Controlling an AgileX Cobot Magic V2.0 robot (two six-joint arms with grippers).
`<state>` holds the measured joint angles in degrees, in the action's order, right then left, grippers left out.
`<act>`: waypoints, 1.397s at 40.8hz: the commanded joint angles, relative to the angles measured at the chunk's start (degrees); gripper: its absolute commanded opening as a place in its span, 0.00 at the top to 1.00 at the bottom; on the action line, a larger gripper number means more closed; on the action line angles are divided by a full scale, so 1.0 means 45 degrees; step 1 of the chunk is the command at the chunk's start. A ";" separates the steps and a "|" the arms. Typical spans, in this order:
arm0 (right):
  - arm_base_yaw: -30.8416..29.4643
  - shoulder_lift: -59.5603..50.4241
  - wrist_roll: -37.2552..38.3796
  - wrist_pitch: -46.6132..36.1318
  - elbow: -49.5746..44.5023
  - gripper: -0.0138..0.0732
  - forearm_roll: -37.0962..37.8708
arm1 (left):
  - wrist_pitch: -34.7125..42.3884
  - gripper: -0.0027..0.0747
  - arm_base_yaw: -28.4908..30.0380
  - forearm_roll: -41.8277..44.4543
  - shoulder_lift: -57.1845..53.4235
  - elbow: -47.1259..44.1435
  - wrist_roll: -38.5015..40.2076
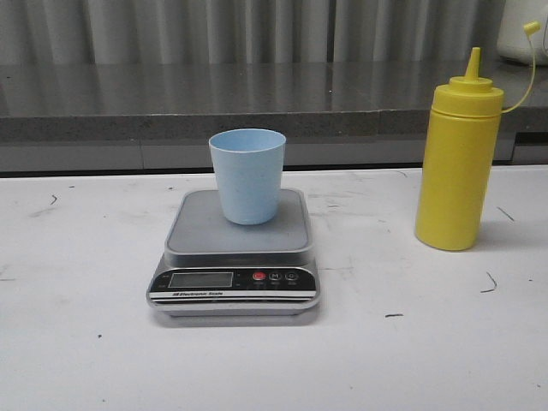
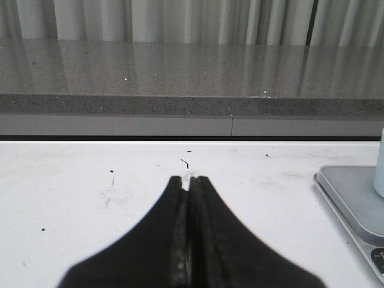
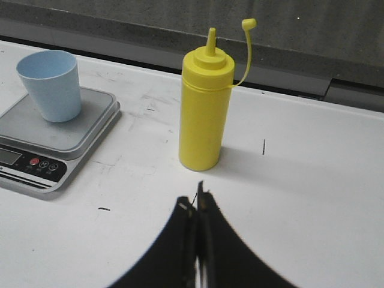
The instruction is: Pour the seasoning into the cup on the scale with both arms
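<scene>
Currently: cup (image 1: 247, 175) stands upright on the scale (image 1: 235, 257), on the grey platform, toward its rear half. Pale blue, tapered, mouth up. Interior partly visible from the front.

Scale sits mid-table (image 1: 86, 342), black panel facing the robot. Display (image 1: 200, 279) reads blank or too faint to make out. Red button (image 1: 259, 276) just right of the display, two dark buttons beside it.

Bottle (image 1: 458, 163) stands upright on the table to the right of the scale, well apart from it. Yellow, cone nozzle uncovered; small cap (image 1: 532, 28) hangs off to the right on a thin tether, clear of the nozzle. Bottle taller than the cup.

Left gripper (image 2: 189, 180): fingers pressed together, tips meeting, nothing between them. It is moving well above bare table, scale corner and a sliver of the cup at the far edge of its wrist view.

Right gripper (image 3: 197, 201): fingers likewise closed against each other, nothing held. Bottle stands just beyond its tips, not touching; scale and cup off to one side of the bottle.

Neither arm shows in the front view.

Table white, scuffed with small dark marks. Grey ledge (image 1: 171, 103) runs behind it.
</scene>
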<state>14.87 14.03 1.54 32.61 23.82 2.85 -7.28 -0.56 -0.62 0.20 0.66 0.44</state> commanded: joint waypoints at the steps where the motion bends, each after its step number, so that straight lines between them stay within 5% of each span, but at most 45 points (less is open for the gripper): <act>1: 0.0021 0.0079 -0.0066 -0.0908 0.0495 0.98 0.0162 | 0.2144 0.99 0.0024 -0.0366 -0.0268 -0.0322 0.0056; 57: 0.0019 0.0079 -0.0066 -0.0906 0.0495 0.98 0.0162 | 0.2044 0.99 0.0413 -0.0498 -0.0381 -0.0454 0.0056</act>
<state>14.87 14.03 1.54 32.61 23.82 2.85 -2.96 1.26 -2.36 -0.21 -0.47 0.44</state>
